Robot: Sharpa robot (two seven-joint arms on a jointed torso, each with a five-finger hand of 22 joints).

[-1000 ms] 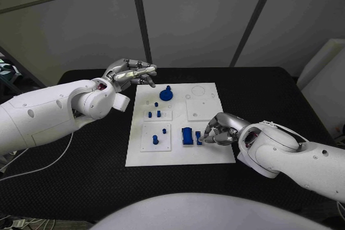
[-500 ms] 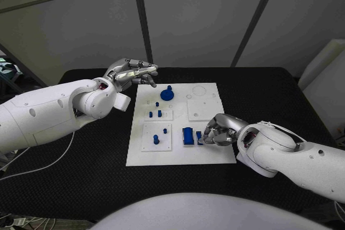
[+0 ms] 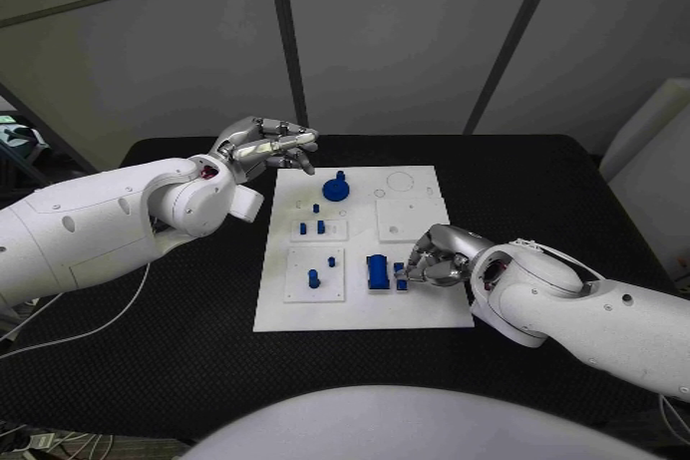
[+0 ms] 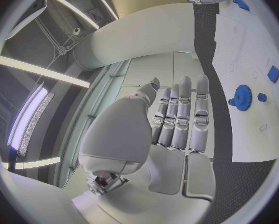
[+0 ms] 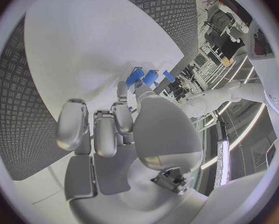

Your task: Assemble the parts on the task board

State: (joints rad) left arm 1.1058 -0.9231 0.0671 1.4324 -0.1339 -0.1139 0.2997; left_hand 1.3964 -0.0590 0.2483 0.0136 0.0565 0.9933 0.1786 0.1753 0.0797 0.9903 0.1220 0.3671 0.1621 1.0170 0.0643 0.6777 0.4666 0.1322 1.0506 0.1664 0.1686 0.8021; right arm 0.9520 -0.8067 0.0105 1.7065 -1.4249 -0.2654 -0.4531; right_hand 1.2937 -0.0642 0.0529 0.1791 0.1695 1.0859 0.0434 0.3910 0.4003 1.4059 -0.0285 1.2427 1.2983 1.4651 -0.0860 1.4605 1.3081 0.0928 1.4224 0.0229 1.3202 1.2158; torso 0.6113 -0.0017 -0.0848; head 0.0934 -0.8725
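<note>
The right hand (image 3: pixel 436 257) had sunk slightly, fingers curled against a small blue part (image 3: pixel 399 274) beside the larger block (image 3: pixel 375 270) on the task board (image 3: pixel 417 315), its grasp unclear; the left hand (image 3: pixel 264 144) stayed raised, half-curled, holding nothing.

Robot lab; grey partition panels (image 3: pixel 388 51)
</note>
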